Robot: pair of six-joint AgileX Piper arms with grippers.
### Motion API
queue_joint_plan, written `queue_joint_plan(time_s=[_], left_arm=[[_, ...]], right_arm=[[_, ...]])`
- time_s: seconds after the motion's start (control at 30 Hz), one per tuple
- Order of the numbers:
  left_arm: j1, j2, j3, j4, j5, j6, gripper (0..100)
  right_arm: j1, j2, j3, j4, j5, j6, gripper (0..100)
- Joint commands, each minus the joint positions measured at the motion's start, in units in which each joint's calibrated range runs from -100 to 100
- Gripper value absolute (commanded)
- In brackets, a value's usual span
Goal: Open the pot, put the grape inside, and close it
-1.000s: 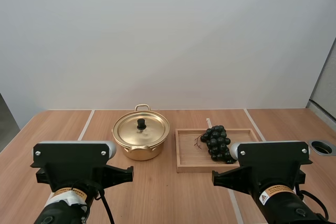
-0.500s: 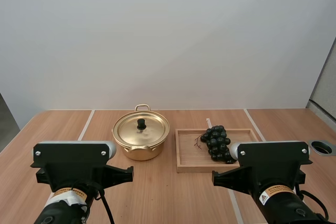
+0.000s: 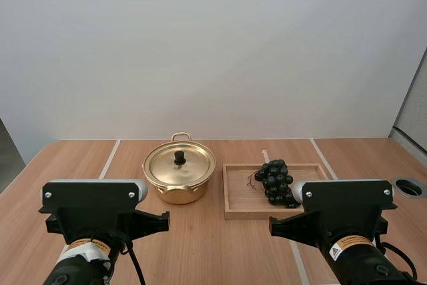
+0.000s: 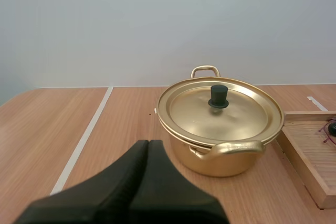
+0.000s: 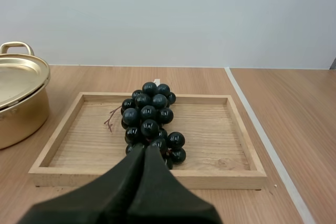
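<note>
Several risks from here, biggest thing first. The table [image 3: 220, 245] is smooth wood, so the pot [image 3: 179, 193] could slide toward the far edge if its cover is tugged off-axis instead of straight up. The pot sits mid-table, a bit toward the left edge and nearer the far edge than the near one. The wooden tray [image 3: 237, 195] is just beside it on the right-edge side, with a small gap and no contact. A cover swung sideways and low could clip the tray rim.

The lid [image 3: 163, 165] is on, seated flat, shiny metal and probably slippery. The only sane grip is the small black knob [image 3: 179, 157] at its centre. A pinch landing off-centre there could slip, and the lid would drop back or shove the pot. The bunch of grapes [image 3: 275, 181] lies on the tray, near its middle, a loose-looking cluster. Grabbed by one berry it could tear, or dangle and snag the pot rim going in.

The left end effector [image 4: 148, 145] is fully closed, fingers together as one dark wedge. It holds nothing, sits short of the pot and touches nothing. It needs to open before the knob, since arriving closed would just poke the lid. The right end effector [image 5: 145, 150] is the same, closed up and empty. It points at the grapes from the tray's near side, with no contact I can see.
</note>
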Motion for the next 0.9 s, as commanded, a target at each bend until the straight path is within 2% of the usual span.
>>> queue_joint_plan(time_s=[0.0, 0.13, 0.27, 0.47, 0.63, 0.87], left_arm=[[0.02, -0.4, 0.0, -0.8, -1.2, 0.0, 0], [0.02, -0.4, -2.3, -0.8, -1.3, 0.0, 0], [0.02, -0.4, -10.0, -0.8, -1.3, 0.0, 0], [0.02, -0.4, -22.9, -0.8, 2.2, 0.0, 0], [0.02, 2.5, -34.0, -0.8, 12.1, 0.8, 0], [0.02, 12.6, -46.6, -0.8, 20.1, 2.3, 0]], right_arm=[[0.1, -0.4, 0.0, 0.7, 0.0, 0.1, 0], [0.1, -0.4, 0.0, 0.4, -7.2, 0.0, 0], [0.1, -0.4, -7.7, 0.9, -5.0, 0.0, 0], [0.1, 2.3, -24.5, 0.9, 7.0, 0.0, 0], [0.1, 9.9, -36.9, 0.9, 16.7, -1.6, 0], [0.1, 22.6, -53.0, 0.8, 30.4, -1.7, 0]])
